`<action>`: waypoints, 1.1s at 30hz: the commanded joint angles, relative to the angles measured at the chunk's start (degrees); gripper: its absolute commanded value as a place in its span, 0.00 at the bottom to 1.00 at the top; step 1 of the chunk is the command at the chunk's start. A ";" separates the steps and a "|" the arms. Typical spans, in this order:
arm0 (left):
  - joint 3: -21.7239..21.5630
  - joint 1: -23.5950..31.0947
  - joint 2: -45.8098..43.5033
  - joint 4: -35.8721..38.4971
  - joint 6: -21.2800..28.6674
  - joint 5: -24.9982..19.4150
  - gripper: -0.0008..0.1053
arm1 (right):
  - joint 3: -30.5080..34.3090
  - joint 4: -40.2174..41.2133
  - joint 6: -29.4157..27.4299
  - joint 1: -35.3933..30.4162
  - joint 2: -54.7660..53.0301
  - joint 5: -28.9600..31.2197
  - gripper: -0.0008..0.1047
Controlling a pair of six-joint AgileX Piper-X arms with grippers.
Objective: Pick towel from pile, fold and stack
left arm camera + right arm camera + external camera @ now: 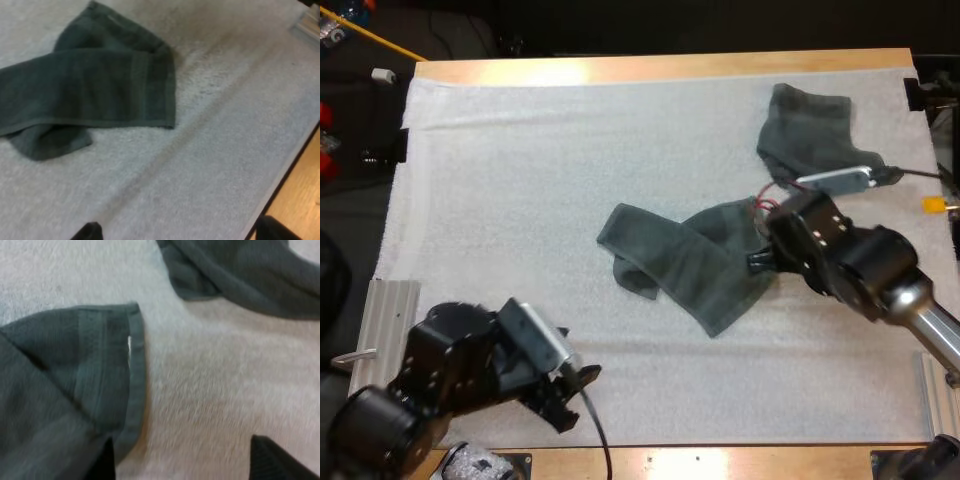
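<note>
towel [690, 265] | crumpled on mat [520, 180] | right gripper [182, 462] spread at its edge

I see a light wooden table [660, 68] with a bright reflection on its far edge. A white mat [520, 200] with a soft, fibrous surface covers almost all of it. A ribbed metal rail [390, 310] lies beside the mat's left edge, near me. Beyond the table's far side the room is dark.
</note>
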 commanded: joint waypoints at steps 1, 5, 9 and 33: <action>-0.23 -0.97 0.66 -1.92 0.30 0.36 0.58 | 0.46 0.41 0.66 0.04 -1.66 -0.68 0.54; -0.23 -4.45 4.35 -7.16 0.30 0.36 0.58 | 2.34 0.38 1.69 0.04 -7.36 -0.96 0.54; -0.23 -8.51 8.36 -11.66 0.30 0.36 0.58 | 2.49 0.92 3.14 -0.99 -10.78 -1.93 0.54; -0.23 -29.39 44.39 -30.58 -1.43 -14.65 0.58 | 2.49 1.69 0.14 -26.03 -12.53 -33.30 0.54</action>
